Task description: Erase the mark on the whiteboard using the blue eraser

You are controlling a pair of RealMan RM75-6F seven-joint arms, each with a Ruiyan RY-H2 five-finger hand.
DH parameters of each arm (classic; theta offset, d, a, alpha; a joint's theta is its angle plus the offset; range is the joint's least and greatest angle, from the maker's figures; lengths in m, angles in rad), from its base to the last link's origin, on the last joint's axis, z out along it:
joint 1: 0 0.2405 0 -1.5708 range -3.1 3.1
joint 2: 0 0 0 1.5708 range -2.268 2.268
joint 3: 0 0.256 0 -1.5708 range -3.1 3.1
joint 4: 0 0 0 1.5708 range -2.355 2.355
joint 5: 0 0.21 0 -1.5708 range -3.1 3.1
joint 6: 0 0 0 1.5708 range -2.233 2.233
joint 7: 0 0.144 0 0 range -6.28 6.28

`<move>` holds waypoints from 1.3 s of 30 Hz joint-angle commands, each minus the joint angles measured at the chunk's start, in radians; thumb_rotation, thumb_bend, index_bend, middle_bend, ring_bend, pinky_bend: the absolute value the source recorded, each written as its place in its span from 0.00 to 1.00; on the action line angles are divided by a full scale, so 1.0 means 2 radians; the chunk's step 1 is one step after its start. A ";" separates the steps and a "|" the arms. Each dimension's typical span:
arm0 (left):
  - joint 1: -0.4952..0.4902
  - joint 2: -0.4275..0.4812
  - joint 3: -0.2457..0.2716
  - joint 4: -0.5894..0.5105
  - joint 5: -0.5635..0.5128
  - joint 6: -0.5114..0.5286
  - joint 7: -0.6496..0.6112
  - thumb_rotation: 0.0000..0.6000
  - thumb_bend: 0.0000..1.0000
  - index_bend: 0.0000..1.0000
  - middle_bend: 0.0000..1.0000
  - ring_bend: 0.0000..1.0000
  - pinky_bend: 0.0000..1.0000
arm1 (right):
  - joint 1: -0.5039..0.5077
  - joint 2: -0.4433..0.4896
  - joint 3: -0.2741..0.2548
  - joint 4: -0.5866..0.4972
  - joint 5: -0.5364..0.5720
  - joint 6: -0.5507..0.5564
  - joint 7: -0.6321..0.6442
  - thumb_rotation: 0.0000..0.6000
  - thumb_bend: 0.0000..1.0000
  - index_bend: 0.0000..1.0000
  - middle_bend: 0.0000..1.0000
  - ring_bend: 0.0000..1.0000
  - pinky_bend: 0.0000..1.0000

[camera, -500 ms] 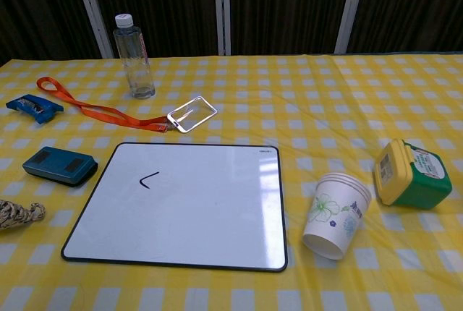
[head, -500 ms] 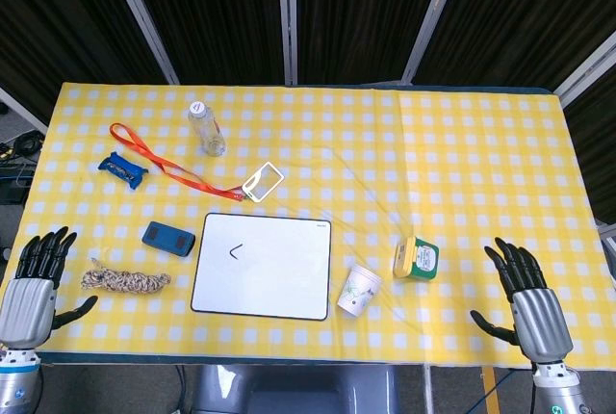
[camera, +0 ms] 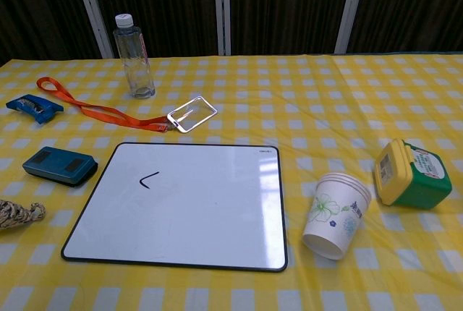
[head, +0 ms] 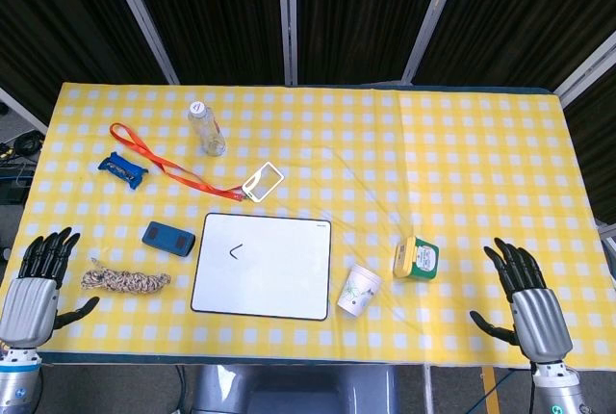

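At nine o'clock of the whiteboard (head: 262, 267), just beside its edge, lies the blue eraser (head: 168, 238), untouched. The mark (head: 232, 251) sits in the board's upper-left area. Left hand (head: 36, 284) and right hand (head: 526, 302) hover at the counter's (head: 462, 164) near corners, fingers spread, holding nothing. Risk: the left hand could snag the rope (head: 125, 281) on its way in. At three o'clock, the tipped paper cup (camera: 336, 214) looks empty; the green tub (camera: 411, 173) is lidded, contents hidden.

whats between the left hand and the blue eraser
The coiled rope lies between the left hand and the blue eraser, clearest in the head view.
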 commanded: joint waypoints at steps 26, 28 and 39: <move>-0.185 0.042 -0.063 -0.019 -0.115 -0.295 0.114 1.00 0.22 0.16 0.05 0.11 0.18 | 0.004 0.014 0.004 -0.009 0.020 -0.017 0.013 1.00 0.06 0.00 0.00 0.00 0.00; -0.196 0.037 -0.064 -0.016 -0.123 -0.310 0.126 1.00 0.22 0.17 0.06 0.12 0.18 | 0.004 0.015 0.004 -0.009 0.021 -0.018 0.014 1.00 0.06 0.00 0.00 0.00 0.00; -0.239 0.009 -0.054 -0.001 -0.165 -0.367 0.170 1.00 0.24 0.26 0.13 0.17 0.21 | 0.004 0.018 0.007 -0.010 0.026 -0.019 0.019 1.00 0.06 0.00 0.00 0.00 0.00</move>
